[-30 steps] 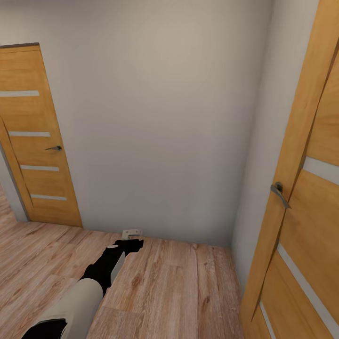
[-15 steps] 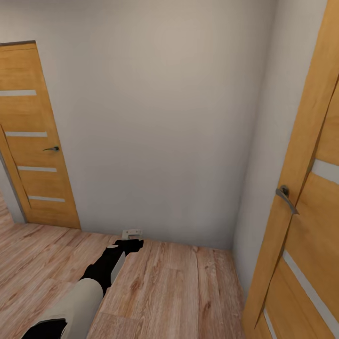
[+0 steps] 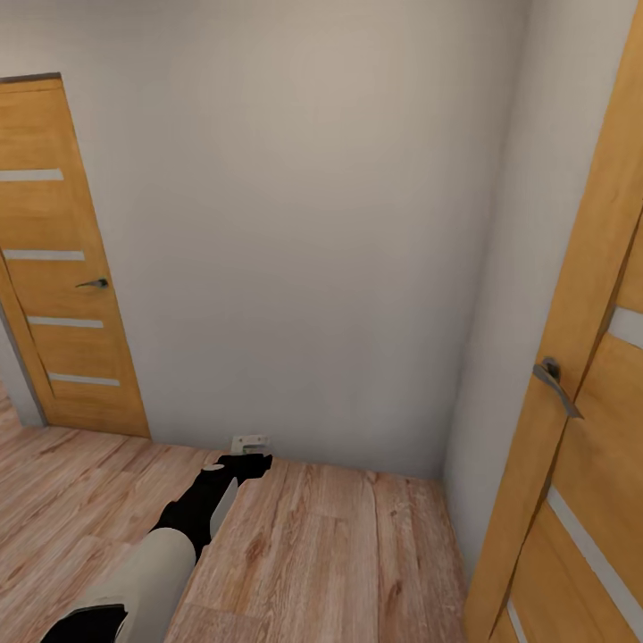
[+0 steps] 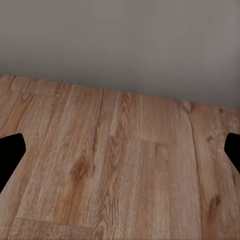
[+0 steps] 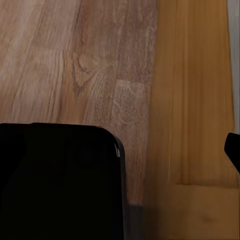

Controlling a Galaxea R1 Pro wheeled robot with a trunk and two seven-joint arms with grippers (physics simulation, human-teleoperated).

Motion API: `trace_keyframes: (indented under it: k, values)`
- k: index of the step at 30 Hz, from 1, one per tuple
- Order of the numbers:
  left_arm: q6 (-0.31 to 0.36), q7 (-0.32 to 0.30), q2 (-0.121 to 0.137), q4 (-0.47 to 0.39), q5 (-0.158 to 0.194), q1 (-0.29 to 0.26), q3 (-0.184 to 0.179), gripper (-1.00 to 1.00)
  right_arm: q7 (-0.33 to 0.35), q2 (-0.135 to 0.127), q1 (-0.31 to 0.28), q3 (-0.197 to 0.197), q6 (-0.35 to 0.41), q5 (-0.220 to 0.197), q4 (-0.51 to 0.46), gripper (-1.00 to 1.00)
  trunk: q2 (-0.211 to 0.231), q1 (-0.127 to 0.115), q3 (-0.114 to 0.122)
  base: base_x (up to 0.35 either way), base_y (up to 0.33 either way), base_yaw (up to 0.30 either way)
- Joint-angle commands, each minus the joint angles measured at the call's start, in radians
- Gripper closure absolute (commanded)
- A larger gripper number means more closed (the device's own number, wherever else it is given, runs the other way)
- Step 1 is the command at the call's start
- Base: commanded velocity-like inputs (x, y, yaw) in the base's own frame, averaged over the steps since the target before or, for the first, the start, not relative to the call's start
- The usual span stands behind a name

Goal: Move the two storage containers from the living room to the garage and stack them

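The two storage containers are out of view. I am in a narrow passage with a light wood plank floor. My left arm reaches forward and low over the planks, and my left gripper is near the foot of the grey wall. In the left wrist view the left gripper is open, with its dark fingertips at the picture's edges and bare planks between them. My right gripper hangs over planks beside a door's lower edge. One dark fingertip shows at the frame's side, and nothing is held.
A plain grey wall stands close ahead. A shut wooden door with pale stripes and a lever handle is at the left. Another wooden door with a handle stands very near on the right. A black block covers part of the right wrist view.
The whole head view has shifted: the left door has drifted left and the right door further right and lower, so the camera has moved. My left arm holds the same pose.
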Motion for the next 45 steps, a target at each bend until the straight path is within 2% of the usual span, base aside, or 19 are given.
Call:
trace_keyframes:
  k: [1,21,39,45]
  values:
    - [0.005,-0.002,-0.001,-0.002,-0.010,0.000,0.007,-1.00,-0.006,0.000,-0.001,0.000,-0.003,0.005,0.001,-1.00,-0.001,0.000,-0.001,0.118,0.000,0.000]
    - [0.005,-0.002,-0.002,-0.002,-0.010,0.000,0.007,-1.00,-0.005,0.000,-0.001,0.000,-0.003,0.005,0.000,-1.00,-0.001,0.000,-0.001,0.017,0.000,0.000]
    - [0.005,-0.001,-0.002,-0.001,-0.010,0.000,0.007,-1.00,-0.005,0.000,-0.001,0.000,-0.003,0.005,0.001,-1.00,-0.001,0.000,-0.001,0.077,0.000,0.000]
    - [0.005,0.000,-0.001,-0.002,-0.011,0.000,0.007,-1.00,-0.005,0.000,-0.001,0.000,-0.003,0.005,0.001,-1.00,-0.001,0.000,-0.001,0.239,0.000,0.000]
